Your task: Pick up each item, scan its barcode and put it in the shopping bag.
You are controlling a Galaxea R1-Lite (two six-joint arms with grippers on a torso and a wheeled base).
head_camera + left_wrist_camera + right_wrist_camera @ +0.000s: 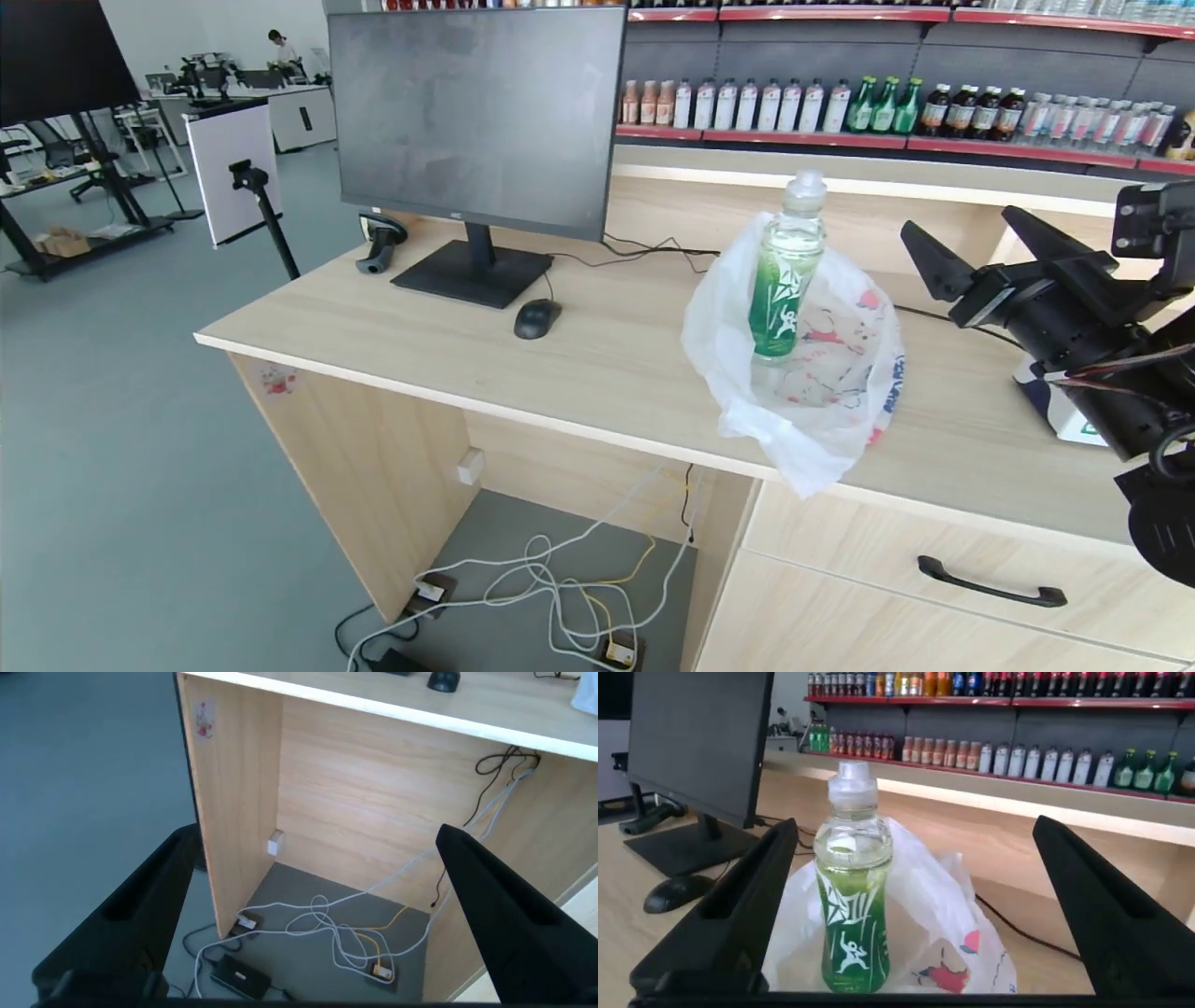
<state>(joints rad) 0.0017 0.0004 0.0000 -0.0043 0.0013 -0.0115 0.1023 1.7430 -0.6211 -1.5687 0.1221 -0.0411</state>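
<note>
Head: bottle [789,271] upright inside shopping bag [840,392] on counter [560,364], base dim through the film. Right gripper [957,222] spread, empty; arm covers most of a white box [1060,415].
Left wrist: left gripper [316,833] spread, empty.
Right wrist: label [852,943] print illegible.

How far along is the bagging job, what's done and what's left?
Done: the clear green-labelled plastic bottle stands upright inside the white plastic shopping bag. In hand: nothing; right gripper and left gripper are both open and empty. Left: possibly a white box, partly hidden behind the right arm.
</note>
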